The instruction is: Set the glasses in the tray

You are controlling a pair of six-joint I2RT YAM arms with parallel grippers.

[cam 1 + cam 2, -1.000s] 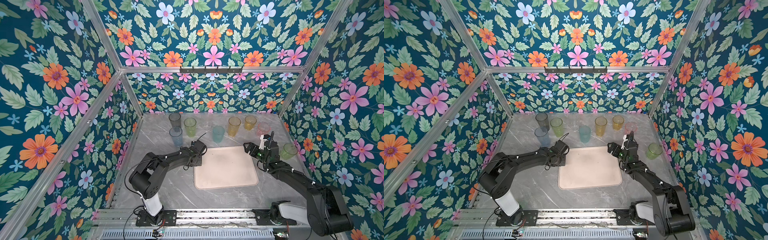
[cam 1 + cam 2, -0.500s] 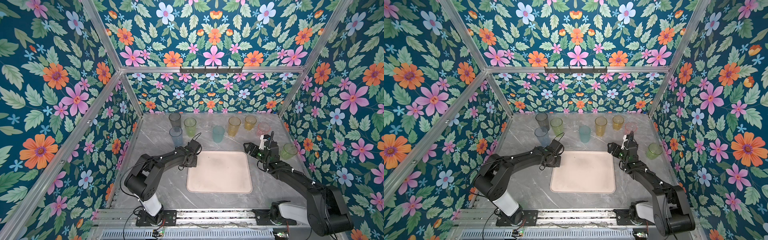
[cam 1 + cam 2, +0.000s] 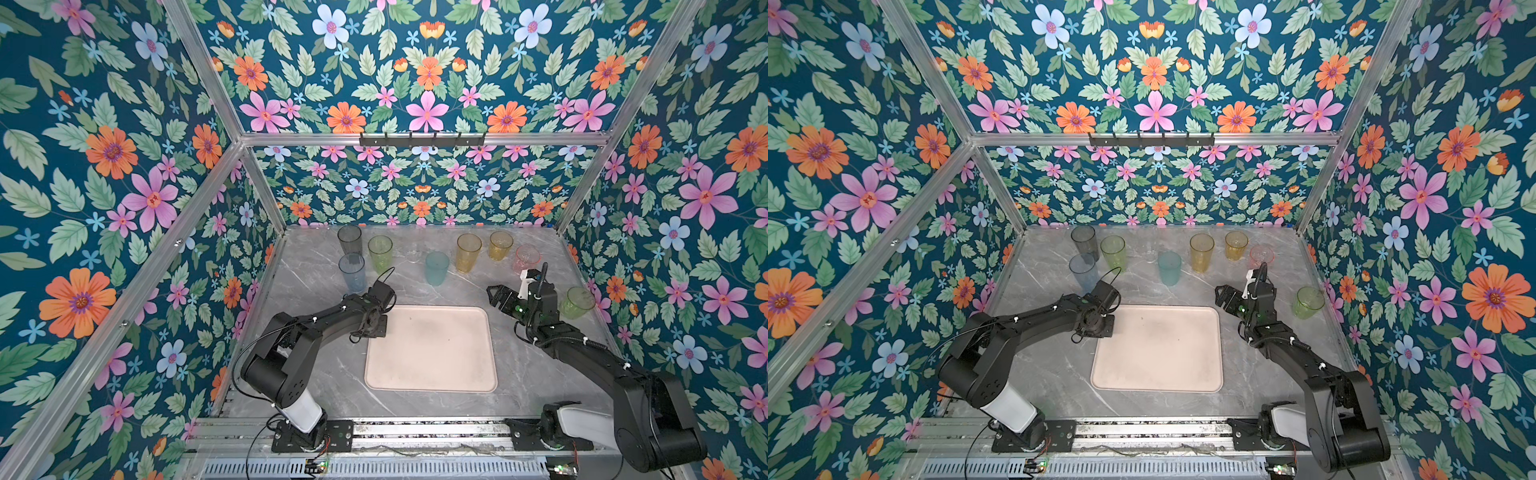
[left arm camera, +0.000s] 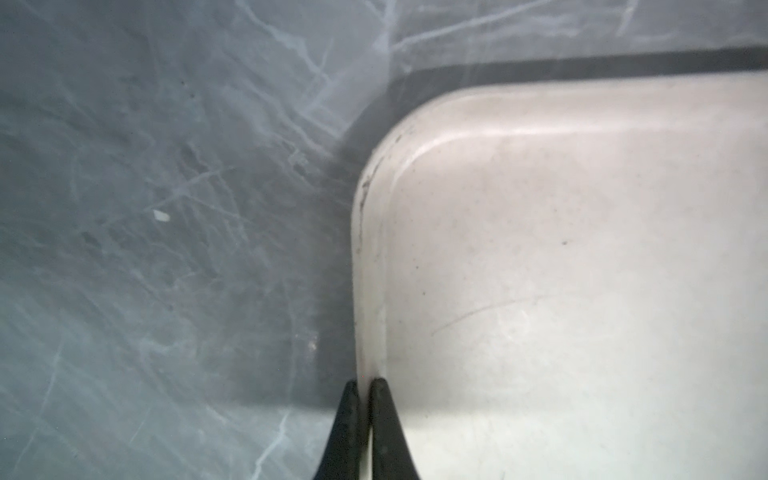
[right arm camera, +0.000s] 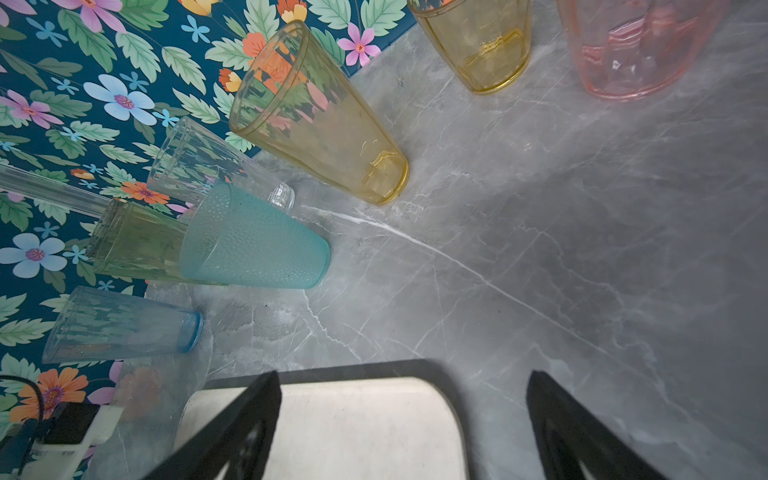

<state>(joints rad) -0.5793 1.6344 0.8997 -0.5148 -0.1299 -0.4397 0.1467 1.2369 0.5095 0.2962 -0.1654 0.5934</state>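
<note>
Nine glasses (image 3: 436,268) are standing on the marble table (image 3: 332,386) beyond the tray (image 3: 432,353), none inside. Left gripper (image 4: 363,386) is clamping the tray's rim; right gripper (image 3: 498,297) is hanging wide open, empty. That thin pinch is possibly slipping, risking the tray skewing into the glasses.

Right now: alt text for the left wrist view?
Two black fingers of the left arm are shut on the rim of the pale pink tray, near its rounded corner. The visible part of the tray is bare, and grey marble tabletop fills the rest.
</note>
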